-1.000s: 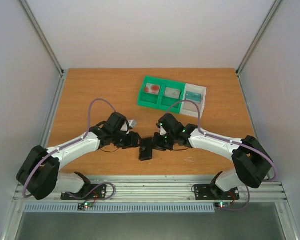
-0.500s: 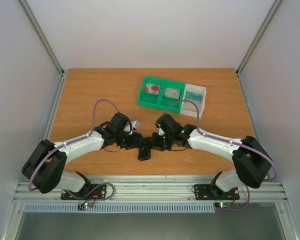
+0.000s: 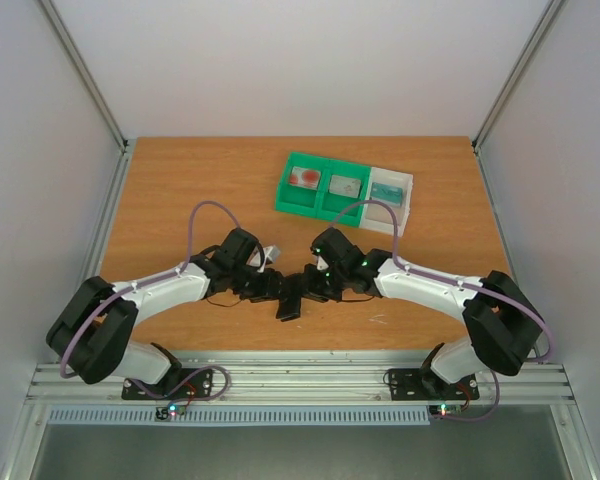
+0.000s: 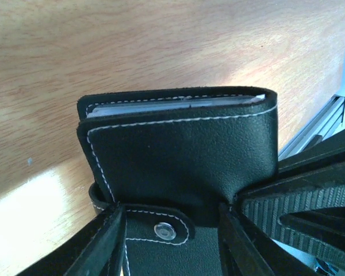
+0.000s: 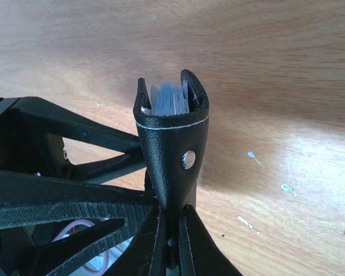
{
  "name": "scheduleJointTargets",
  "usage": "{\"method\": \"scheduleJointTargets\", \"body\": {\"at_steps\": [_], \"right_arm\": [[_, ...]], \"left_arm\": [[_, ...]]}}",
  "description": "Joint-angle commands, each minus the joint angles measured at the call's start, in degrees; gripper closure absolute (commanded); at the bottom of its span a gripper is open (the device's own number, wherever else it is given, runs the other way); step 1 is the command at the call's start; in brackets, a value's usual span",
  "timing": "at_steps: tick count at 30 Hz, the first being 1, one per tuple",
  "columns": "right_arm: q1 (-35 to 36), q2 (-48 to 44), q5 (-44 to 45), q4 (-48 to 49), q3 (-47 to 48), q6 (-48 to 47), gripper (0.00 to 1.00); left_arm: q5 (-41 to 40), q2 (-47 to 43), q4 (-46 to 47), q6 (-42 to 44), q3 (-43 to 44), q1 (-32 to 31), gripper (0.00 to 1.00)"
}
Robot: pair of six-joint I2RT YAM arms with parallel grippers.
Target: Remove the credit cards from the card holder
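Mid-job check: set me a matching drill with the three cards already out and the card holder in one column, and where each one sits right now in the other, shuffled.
Things:
1. red-marked card
2. greyish card
3. teal card
4. card holder

Places (sides as the top camera shows them):
A. right compartment of the green tray
B. pinched in the right gripper, over the table's near half
C. left compartment of the green tray
D. far compartment of the white tray

Pairs: 1-C, 2-A, 3-D, 4-B
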Motion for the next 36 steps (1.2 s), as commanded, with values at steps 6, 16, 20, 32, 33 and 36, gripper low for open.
{"method": "scheduleJointTargets", "body": {"at_steps": [6, 16, 20, 32, 33, 36], "right_arm": [[0.46, 1.36, -1.19, 4.23, 0.34, 0.91, 0.99], [0.44, 2.90, -0.82, 3.63, -0.52, -0.32, 0.99], [0.43, 3.73, 1.20, 2.23, -1.12, -1.34, 0.99], [0.30, 3.76, 6.16, -0.60, -3.31, -3.60, 0.99], [0.34, 3.75, 6.37, -0.60, -3.52, -3.70, 0.99], [0.35, 3.97, 7.00, -0.63, -3.90, -4.02, 0.99]], "left_arm": [[-2.10, 1.45, -3.73, 4.29, 0.50, -0.54, 0.65], [-5.59, 2.67, -7.93, 6.33, 1.77, -0.55, 0.99], [-6.47, 1.71, -9.11, 6.35, 1.48, -0.55, 1.00], [-10.41, -2.35, -12.40, 6.22, 0.45, -0.53, 1.00], [-10.76, -2.80, -12.59, 6.01, 0.25, -0.51, 0.99], [-11.35, -4.42, -13.03, 5.38, -0.25, -0.55, 1.00]]}}
